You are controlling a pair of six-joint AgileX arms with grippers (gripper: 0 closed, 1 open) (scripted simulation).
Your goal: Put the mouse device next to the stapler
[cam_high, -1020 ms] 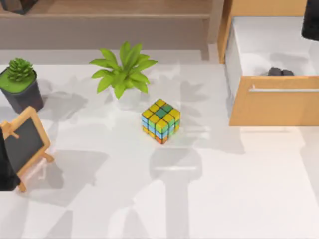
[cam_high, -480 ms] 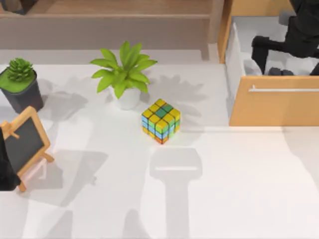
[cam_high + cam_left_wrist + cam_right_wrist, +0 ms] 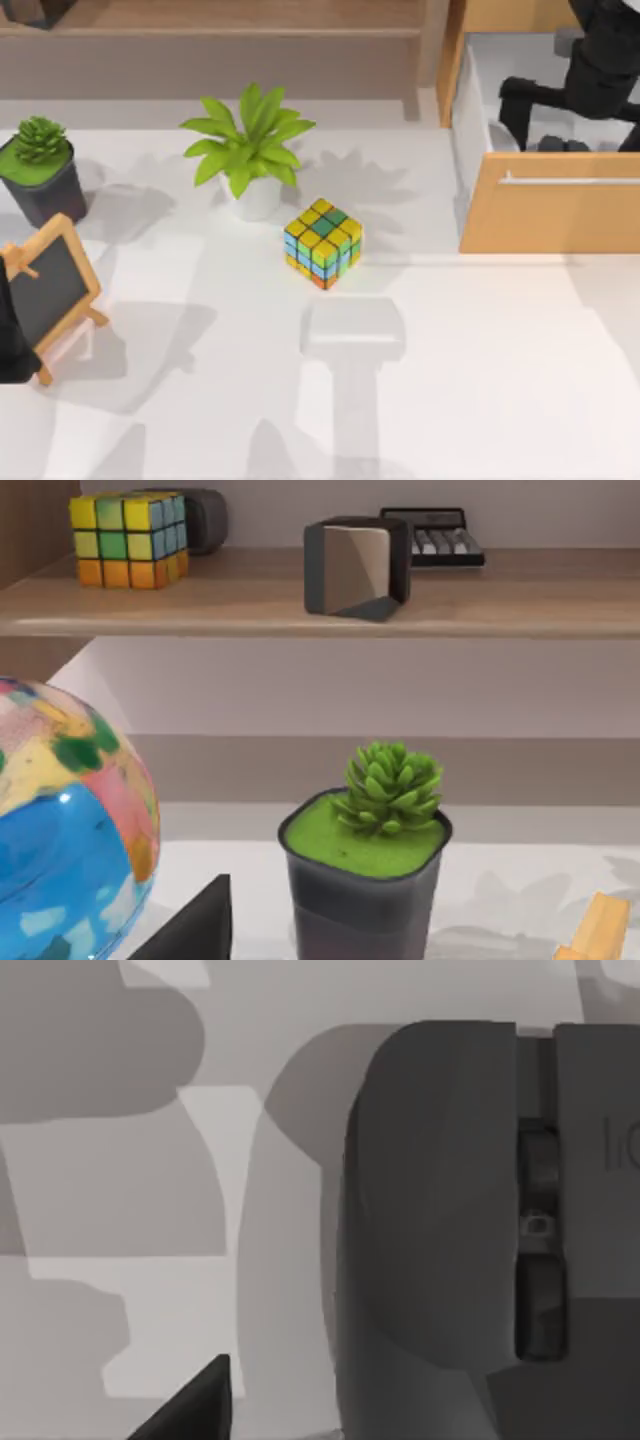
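Carefully, with my right jaws (image 3: 563,125), spread how far I cannot tell, over the mouse device (image 3: 564,145) in the open drawer (image 3: 550,215) at the surface's far right corner, I should centre across its humps before descending.

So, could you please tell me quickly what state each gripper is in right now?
Left gripper: parked at the table's left edge; state cannot be told.
Right gripper: over the open drawer above the mouse device; jaws open, holding nothing.

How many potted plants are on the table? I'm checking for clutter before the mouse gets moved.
2. A dark-potted succulent stands at the table's far left edge, and a leafy plant in a white pot stands beside the puzzle cube. Others may be out of view.
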